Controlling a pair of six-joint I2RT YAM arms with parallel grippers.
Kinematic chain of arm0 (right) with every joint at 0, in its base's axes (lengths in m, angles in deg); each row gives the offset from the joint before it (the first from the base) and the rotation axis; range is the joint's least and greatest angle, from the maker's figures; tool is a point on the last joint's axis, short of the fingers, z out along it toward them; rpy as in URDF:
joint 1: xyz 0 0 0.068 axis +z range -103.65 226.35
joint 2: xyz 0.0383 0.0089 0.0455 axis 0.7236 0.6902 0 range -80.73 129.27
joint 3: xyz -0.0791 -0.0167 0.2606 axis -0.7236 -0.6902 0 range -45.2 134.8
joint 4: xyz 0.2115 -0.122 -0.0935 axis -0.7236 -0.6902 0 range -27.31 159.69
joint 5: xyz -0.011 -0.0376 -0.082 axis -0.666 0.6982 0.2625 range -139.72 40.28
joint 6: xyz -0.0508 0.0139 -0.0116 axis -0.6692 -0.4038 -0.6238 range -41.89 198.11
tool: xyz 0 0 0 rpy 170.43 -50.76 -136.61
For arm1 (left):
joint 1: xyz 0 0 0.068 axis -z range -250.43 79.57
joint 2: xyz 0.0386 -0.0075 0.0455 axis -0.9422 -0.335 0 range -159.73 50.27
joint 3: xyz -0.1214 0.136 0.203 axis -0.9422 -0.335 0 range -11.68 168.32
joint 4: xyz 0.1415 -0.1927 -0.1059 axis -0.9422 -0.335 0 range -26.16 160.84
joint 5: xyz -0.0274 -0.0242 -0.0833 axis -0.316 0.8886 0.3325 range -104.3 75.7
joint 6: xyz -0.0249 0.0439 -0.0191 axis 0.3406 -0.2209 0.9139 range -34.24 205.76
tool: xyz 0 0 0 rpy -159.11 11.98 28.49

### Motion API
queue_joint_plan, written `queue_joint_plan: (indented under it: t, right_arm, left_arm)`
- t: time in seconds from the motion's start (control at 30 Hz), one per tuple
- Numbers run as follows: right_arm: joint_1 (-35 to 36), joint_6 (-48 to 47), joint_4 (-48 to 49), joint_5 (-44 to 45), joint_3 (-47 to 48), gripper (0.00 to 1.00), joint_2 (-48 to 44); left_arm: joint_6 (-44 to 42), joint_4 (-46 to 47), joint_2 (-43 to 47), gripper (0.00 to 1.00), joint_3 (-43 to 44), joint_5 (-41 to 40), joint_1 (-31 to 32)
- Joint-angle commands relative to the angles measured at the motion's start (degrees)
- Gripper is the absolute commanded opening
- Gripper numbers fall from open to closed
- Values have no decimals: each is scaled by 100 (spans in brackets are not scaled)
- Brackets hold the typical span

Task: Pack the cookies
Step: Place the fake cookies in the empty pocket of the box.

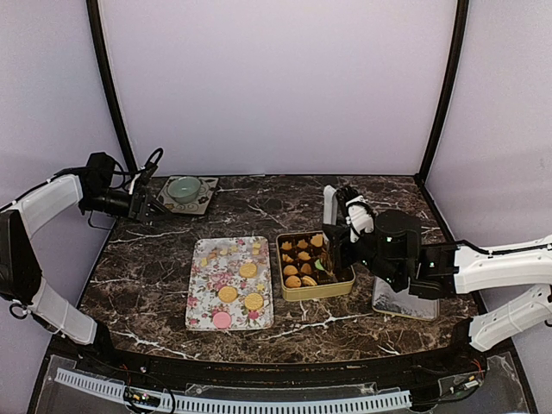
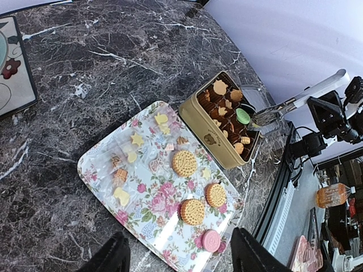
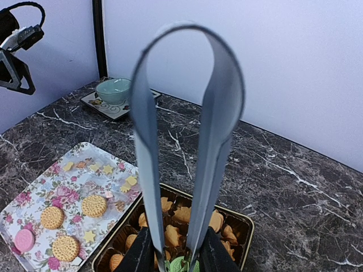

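A green cookie (image 2: 243,115) sits right at the tips of the metal tongs (image 3: 187,113). In the right wrist view the two blades run down from the looped top and draw close together at the bottom, with the green cookie between them. Whether it is pinched or merely touched, I cannot tell. Under and around the tips, the gold square tin (image 1: 315,291) holds golden cookies (image 1: 297,259) in brown paper cups. The right gripper (image 1: 338,246) clamps the tongs low on the blades, its fingers (image 3: 146,256) pressing in from either side.

To the tongs' left, just beside the tin, lies the flower-patterned tray (image 1: 198,297). It carries three round golden biscuits (image 2: 184,163), a pink one (image 2: 211,241) and a scatter of small yellow stars (image 2: 136,139) and other bits. Beyond the tray, farther from the tongs, a pale green bowl (image 3: 113,90) rests on a patterned mat (image 1: 205,200). The left gripper (image 1: 147,207) hovers beside that mat — well apart from the tongs — with its jaws spread and nothing between them.
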Motion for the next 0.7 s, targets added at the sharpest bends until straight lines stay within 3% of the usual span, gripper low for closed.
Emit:
queue_joint_plan:
  t: [0.0,0.17,0.37,0.6,0.67]
  right_arm:
    - [32,64,96,19,190,21,-101]
    - [52,0,1,48,177,15,-153]
    - [71,-123,254,-250,125,14,-140]
    - [82,-110,183,-476,127,15,30]
    - [83,-127,209,-377,79,22,10]
  left_arm:
    - [5,-46,87,63,167,113,-10]
    - [8,-50,76,63,198,121,-13]
    - [-4,-84,58,63,216,143,-10]
    - [-23,-95,59,63,234,148,-8]
    - [-23,-94,72,63,234,151,-8]
